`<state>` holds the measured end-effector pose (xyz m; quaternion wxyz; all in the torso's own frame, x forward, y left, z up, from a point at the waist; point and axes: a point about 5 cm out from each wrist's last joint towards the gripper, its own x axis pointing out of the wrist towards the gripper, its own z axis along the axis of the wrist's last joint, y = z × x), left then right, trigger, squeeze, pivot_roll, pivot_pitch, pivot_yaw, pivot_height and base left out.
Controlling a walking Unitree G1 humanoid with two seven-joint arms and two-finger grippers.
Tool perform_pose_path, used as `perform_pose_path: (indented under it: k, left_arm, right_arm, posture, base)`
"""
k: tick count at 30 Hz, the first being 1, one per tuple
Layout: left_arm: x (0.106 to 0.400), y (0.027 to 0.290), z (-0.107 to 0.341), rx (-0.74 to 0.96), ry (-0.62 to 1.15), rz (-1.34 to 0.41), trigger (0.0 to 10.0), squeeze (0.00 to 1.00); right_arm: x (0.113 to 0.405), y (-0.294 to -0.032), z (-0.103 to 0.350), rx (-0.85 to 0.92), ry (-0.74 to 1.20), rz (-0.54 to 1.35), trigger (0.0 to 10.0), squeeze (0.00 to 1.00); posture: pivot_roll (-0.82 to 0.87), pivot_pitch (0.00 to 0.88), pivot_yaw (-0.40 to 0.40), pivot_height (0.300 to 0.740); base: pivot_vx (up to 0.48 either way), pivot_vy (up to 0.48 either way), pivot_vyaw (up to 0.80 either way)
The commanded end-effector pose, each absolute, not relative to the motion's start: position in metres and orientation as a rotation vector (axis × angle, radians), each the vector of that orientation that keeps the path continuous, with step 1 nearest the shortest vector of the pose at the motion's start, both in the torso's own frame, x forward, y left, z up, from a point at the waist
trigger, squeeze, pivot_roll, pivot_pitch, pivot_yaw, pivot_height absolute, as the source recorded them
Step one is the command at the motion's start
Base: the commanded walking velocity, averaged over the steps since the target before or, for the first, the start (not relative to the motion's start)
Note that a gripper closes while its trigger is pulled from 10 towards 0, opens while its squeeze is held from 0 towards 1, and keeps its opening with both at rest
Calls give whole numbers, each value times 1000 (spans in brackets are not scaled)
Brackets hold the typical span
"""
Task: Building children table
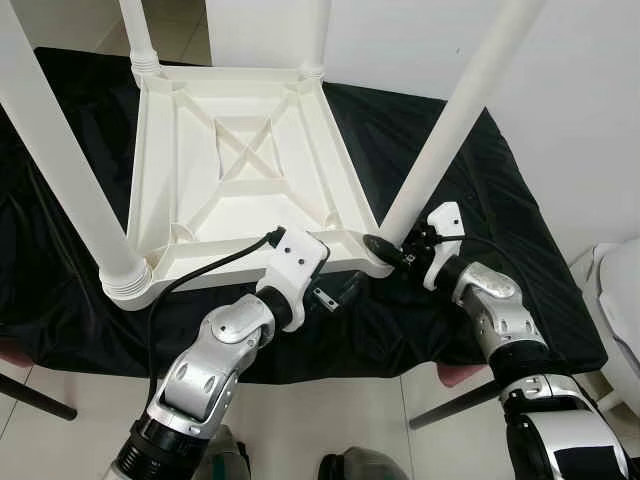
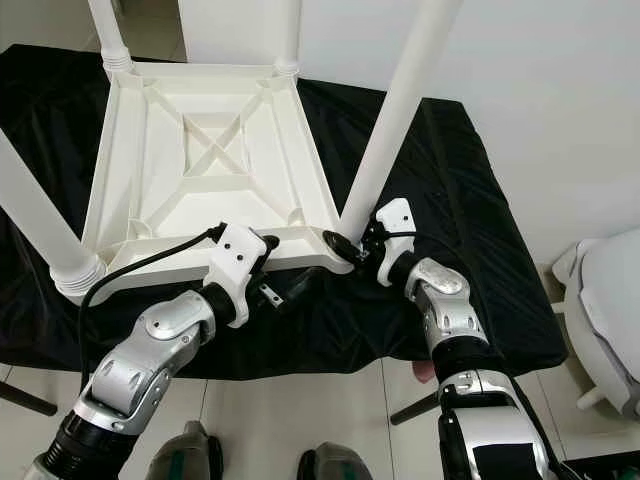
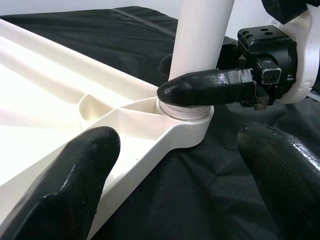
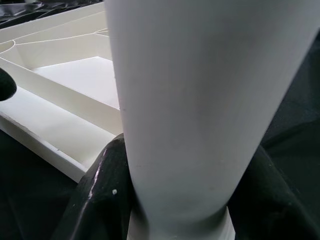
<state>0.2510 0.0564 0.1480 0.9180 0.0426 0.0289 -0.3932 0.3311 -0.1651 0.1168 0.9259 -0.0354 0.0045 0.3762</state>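
though no writing legible: right gripper (image 4: 175, 200) pinching table leg (image 1: 455, 120); left gripper (image 3: 180, 175) spread beside upturned table (image 1: 235, 160)

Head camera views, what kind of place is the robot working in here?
Probably a room in a home: pale tiled floor, plain white wall, and a black cloth-covered work surface holding an upturned white plastic children's table.

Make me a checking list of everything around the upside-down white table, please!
Surface: black cloth under everything.
Job's things: white plastic tabletop upside down; four white legs stand up, near-right white leg in its corner socket.
Clutter: nothing seen.
Grippers: right gripper shut on that leg's base; left gripper open, beside the same corner.
Cables: black cable along left wrist.
Surroundings: tiled floor, white wall.
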Motion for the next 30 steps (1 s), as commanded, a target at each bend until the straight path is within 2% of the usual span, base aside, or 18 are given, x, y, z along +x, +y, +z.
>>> perform_pose_path:
  k: [1, 2, 7, 14, 19, 23, 30]
  left_arm:
    - [250, 53, 151, 88, 52, -827, 10000, 0]
    - [250, 53, 151, 87, 52, -828, 10000, 0]
    - [249, 52, 151, 85, 53, -830, 10000, 0]
    - [248, 49, 150, 81, 57, -851, 10000, 0]
    - [251, 47, 152, 83, 45, -862, 10000, 0]
    - [252, 44, 154, 74, 36, -864, 10000, 0]
    - [252, 46, 153, 68, 41, -857, 10000, 0]
  right_arm:
    - [329, -166, 115, -76, 5, 780, 0, 0]
    - [329, -166, 115, -81, 7, 760, 10000, 0]
    - [327, -163, 116, -81, 0, 723, 10000, 0]
    - [319, -146, 126, -45, -74, 587, 10000, 0]
    - [316, -135, 135, -14, -109, 463, 10000, 0]
    - [310, -123, 137, 5, -105, 284, 10000, 0]
    - [307, -122, 138, 38, -90, 218, 10000, 0]
  posture:
    - [-23, 23, -66, 740]
    - [-23, 23, -66, 740]
    - [-37, 33, -69, 740]
    - [-69, 50, -58, 740]
    - [-109, 68, -64, 740]
    - [-135, 77, -63, 740]
    - [-128, 69, -58, 740]
  base:
    - [0, 0, 0]
    - [0, 0, 0]
    - [0, 0, 0]
    - [0, 0, 0]
    - [0, 0, 0]
    - [0, 0, 0]
    - [0, 0, 0]
